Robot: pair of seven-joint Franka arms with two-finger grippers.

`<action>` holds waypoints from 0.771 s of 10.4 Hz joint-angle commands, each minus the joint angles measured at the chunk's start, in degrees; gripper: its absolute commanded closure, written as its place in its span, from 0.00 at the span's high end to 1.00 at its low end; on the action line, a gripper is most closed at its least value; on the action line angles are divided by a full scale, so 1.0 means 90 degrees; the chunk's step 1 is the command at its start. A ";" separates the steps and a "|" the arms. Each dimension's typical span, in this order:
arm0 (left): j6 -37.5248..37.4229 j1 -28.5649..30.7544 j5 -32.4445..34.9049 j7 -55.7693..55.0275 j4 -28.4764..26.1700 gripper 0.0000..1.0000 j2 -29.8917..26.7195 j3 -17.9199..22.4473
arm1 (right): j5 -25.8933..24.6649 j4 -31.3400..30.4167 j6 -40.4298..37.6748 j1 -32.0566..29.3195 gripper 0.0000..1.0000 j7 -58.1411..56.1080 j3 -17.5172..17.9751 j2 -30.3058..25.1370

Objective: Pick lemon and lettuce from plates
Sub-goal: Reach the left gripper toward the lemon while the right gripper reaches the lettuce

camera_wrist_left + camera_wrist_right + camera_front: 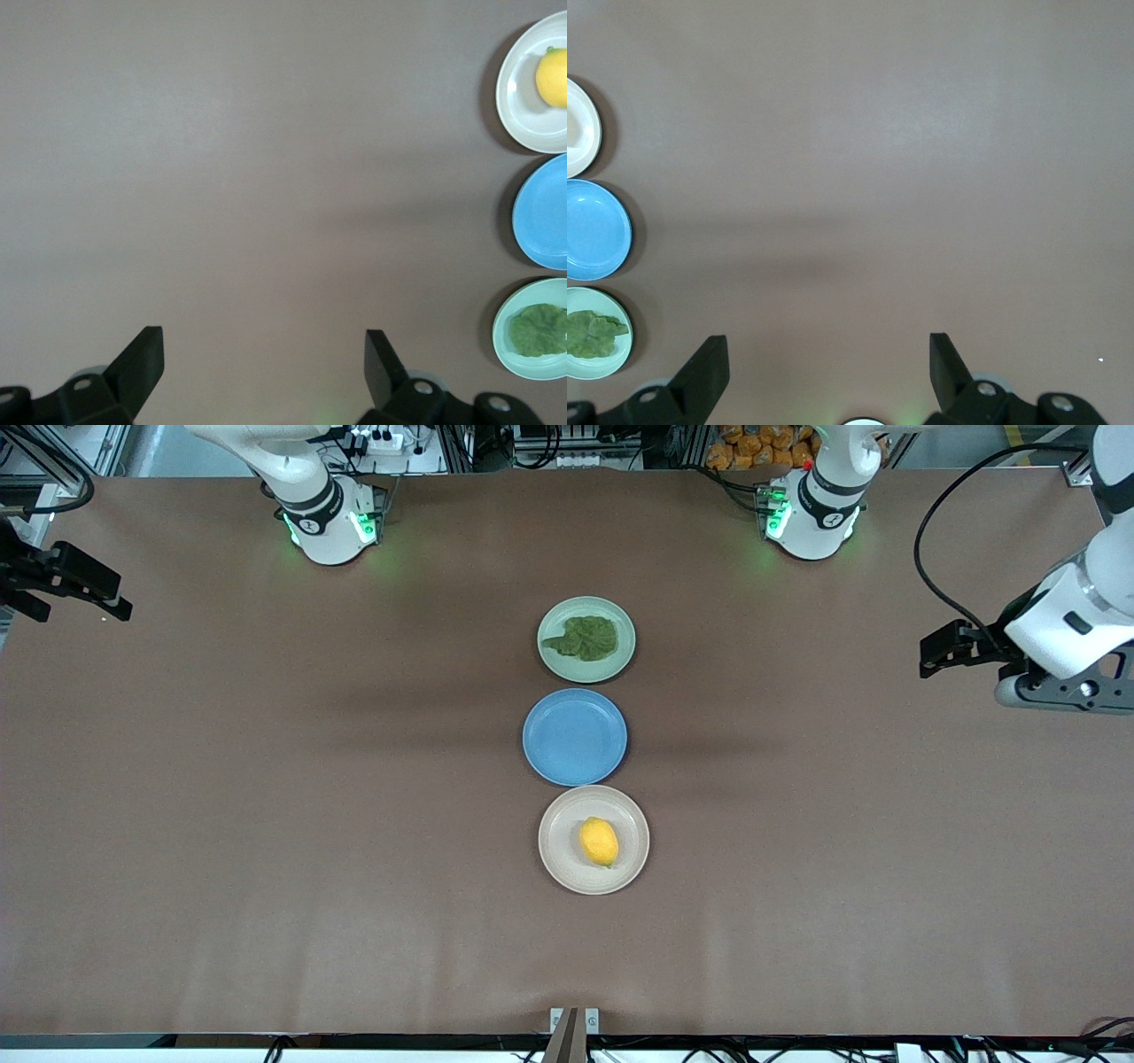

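The yellow lemon [599, 841] lies on the beige plate [560, 861], the plate nearest the front camera. The dark-green lettuce [585, 638] lies flat on the mint plate [621, 659], the plate nearest the arms' bases. My left gripper [932, 654] hangs open and empty over bare table at the left arm's end. Its wrist view [264, 363] shows the lemon [554, 78], the beige plate [521, 99], the lettuce [539, 330] and the mint plate [505, 343]. My right gripper [81, 602] hangs open and empty over the table's edge at the right arm's end. Its wrist view [828, 367] shows the lettuce [592, 335].
An empty blue plate [574, 737] sits between the two task plates, all three in a line at the table's middle. It also shows in the left wrist view [545, 212] and the right wrist view [594, 228]. Brown tabletop spreads wide on both sides.
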 commanded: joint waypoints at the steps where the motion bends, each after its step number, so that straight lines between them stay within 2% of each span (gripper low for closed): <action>1: 0.0160 -0.0214 -0.0119 0.0100 0.0131 1.00 0.0324 0.0019 | -0.0024 0.0090 -0.0070 -0.0025 1.00 0.0061 0.0083 0.0035; 3: 0.0453 -0.0419 -0.0255 0.0110 0.0131 1.00 0.0569 0.0019 | -0.0024 0.0090 -0.0079 0.0072 1.00 0.0265 0.0093 0.0035; 8: 0.1350 -0.0898 -0.0431 0.0071 0.0131 1.00 0.1272 0.0009 | -0.0043 0.0090 -0.0070 0.0881 1.00 0.1582 0.0093 0.0113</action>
